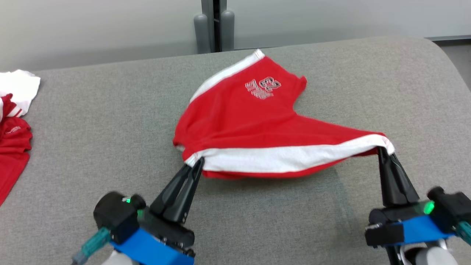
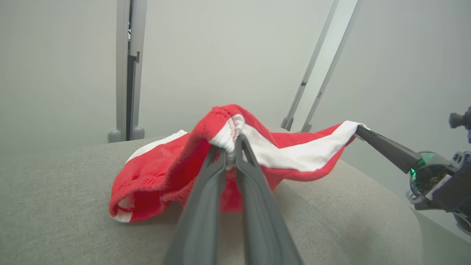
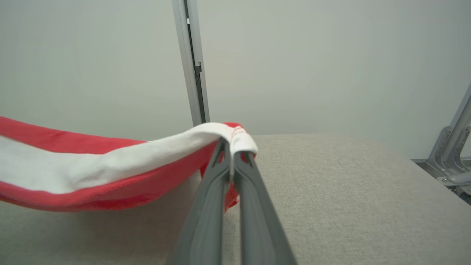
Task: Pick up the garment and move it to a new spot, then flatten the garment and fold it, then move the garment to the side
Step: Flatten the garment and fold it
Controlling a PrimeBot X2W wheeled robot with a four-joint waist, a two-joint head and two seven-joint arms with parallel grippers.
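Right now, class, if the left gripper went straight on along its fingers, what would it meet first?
The left gripper pinches the white waistband of the red fabric shorts; straight on, it would press into that bunched red cloth first. Depth beyond is unclear.

We see a grey cloth-covered tabletop [image 1: 95,121]. At the tabletop's left edge lies a pile of red and white clothes [image 1: 13,132]. Behind the tabletop's far edge a grey post [image 1: 214,29] rises against a pale wall [image 1: 92,29].
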